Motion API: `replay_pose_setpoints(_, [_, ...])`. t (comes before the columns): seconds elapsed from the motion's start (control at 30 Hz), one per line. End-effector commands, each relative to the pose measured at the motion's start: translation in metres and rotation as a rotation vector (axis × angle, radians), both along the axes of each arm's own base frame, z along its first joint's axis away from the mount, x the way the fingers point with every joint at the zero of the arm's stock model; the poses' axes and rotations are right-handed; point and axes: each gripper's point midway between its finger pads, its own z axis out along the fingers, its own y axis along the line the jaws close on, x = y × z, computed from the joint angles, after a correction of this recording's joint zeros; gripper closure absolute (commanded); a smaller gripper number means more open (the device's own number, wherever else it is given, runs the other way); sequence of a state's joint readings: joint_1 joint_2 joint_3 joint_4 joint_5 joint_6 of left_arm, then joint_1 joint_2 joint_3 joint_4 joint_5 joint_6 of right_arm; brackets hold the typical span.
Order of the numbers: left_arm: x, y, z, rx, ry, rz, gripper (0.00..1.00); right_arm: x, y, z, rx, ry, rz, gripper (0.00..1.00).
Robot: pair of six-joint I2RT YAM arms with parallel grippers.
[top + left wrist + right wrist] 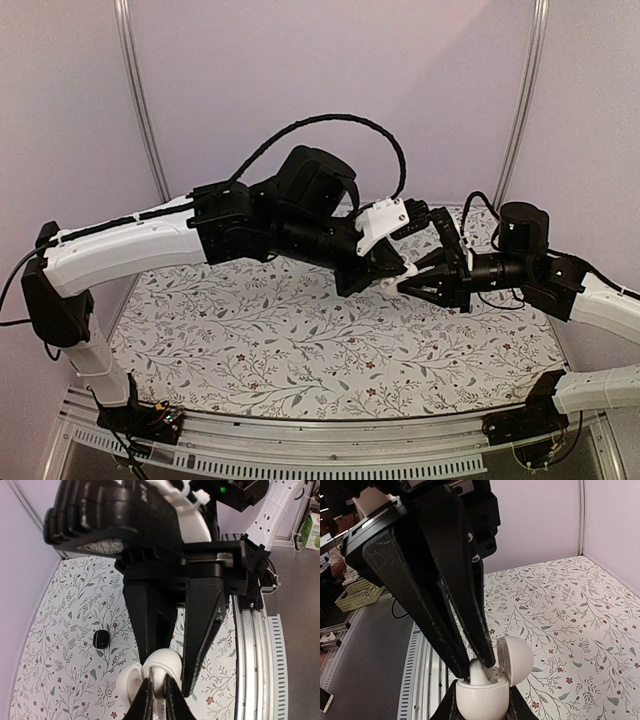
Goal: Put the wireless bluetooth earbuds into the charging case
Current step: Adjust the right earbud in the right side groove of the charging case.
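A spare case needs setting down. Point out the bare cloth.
Bare floral cloth lies left and near-centre, between left arm and front rail. Crowded right-centre: left gripper and right gripper meet at the charging case, small black object nearby.

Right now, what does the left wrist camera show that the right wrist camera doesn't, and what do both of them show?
Left wrist only: a small dark earbud lying on the floral table, apart from both grippers. Right wrist only: the inner face of the open lid on the white charging case, a small white piece pinched at its mouth, and a yellow basket beyond the table. Both: that case clamped in the left gripper, with the right gripper tips meeting over it.
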State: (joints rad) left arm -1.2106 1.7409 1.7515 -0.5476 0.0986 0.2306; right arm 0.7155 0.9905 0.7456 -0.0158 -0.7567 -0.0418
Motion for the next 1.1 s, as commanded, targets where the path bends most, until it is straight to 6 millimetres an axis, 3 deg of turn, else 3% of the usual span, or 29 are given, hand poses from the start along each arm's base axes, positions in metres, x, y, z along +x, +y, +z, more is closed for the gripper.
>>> replay_pose_setpoints(0.0, [0.006,0.0,-0.005,0.025,0.001,0.027,0.91,-0.003,0.004,0.02,0.039,-0.044,0.018,1.0])
replay_pose_setpoints(0.4, [0.004,0.002,-0.001,0.002,0.007,0.025,1.0,-0.002,0.004,0.02,0.041,-0.046,0.015,1.0])
replay_pose_setpoints(0.87, [-0.016,-0.009,-0.008,-0.11,0.132,-0.062,1.0,-0.02,-0.007,0.059,0.169,-0.171,0.044,1.0])
replay_pose_setpoints(1.07, [-0.017,-0.012,-0.013,-0.085,0.129,-0.07,1.0,-0.024,-0.009,0.065,0.182,-0.184,0.055,1.0])
